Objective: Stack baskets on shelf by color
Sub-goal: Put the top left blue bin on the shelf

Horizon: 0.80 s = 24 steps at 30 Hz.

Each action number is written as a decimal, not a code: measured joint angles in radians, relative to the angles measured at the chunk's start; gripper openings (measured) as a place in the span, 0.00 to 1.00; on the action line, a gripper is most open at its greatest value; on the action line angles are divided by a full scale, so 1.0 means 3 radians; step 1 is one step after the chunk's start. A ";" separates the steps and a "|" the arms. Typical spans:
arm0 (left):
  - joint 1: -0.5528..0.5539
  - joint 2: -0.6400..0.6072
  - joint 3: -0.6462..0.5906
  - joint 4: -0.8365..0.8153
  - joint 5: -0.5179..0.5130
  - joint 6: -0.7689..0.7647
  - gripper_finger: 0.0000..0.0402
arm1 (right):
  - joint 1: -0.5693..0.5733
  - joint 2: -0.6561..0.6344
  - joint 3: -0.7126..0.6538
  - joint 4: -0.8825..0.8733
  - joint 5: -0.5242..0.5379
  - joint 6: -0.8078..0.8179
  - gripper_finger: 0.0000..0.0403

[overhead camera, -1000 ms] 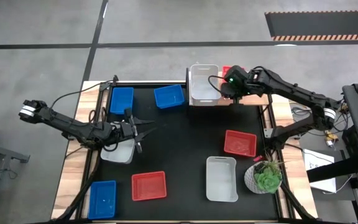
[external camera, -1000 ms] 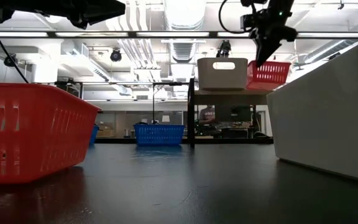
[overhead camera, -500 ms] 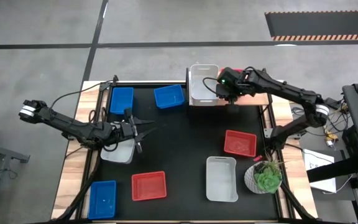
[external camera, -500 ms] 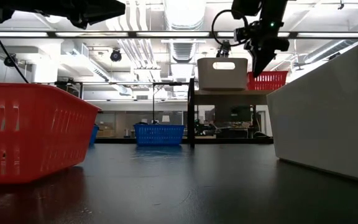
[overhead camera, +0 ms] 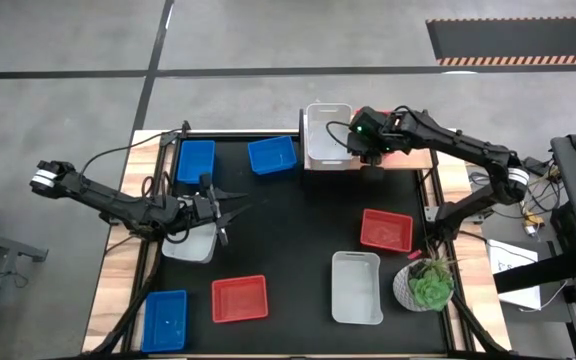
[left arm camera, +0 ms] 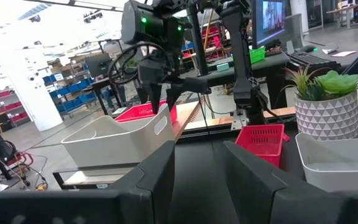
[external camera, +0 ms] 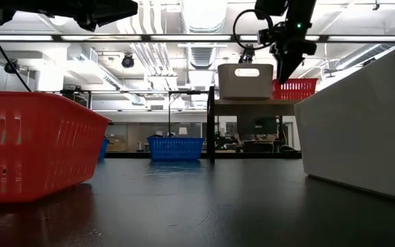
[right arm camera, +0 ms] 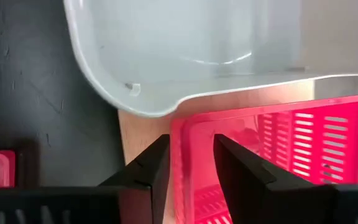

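Note:
On the wooden shelf point(external camera: 252, 101) at the table's far edge stand a white basket point(overhead camera: 326, 135) and, to its right, a red basket point(right arm camera: 278, 143), both bottom down on the board. My right gripper point(right arm camera: 188, 165) is open above the shelf. Its fingers stand on either side of the red basket's short wall next to the white basket; no touch shows. My left gripper point(overhead camera: 236, 210) waits open at the table's left, above another white basket point(overhead camera: 190, 243).
Loose on the black tabletop lie blue baskets point(overhead camera: 196, 160) point(overhead camera: 273, 155) point(overhead camera: 165, 320), red baskets point(overhead camera: 239, 298) point(overhead camera: 386, 230) and a white basket point(overhead camera: 357, 287). A potted plant point(overhead camera: 426, 283) stands at the near right. Bare table lies in the middle.
My right gripper has moved down and toward the table's left with the red basket. The basket, tilted and raised a second ago, now rests level on the shelf beside the white basket. The gripper has opened.

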 joint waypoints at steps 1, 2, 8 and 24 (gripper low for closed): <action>0.0000 0.0000 0.0000 0.0000 0.0001 -0.0001 0.29 | 0.0000 -0.0003 0.0024 0.0005 0.0000 0.0042 0.31; 0.0001 -0.0001 0.0000 0.0000 0.0001 -0.0003 0.29 | 0.0000 -0.0003 0.0054 -0.0008 0.0000 0.0061 0.32; 0.0001 0.0002 0.0000 -0.0012 0.0001 -0.0025 0.29 | 0.0009 -0.0009 0.0327 -0.0199 -0.0004 0.0303 0.35; 0.0000 0.0010 0.0000 -0.0013 0.0001 -0.0028 0.29 | 0.0581 -0.0299 0.0431 -0.0417 -0.0467 0.1209 0.22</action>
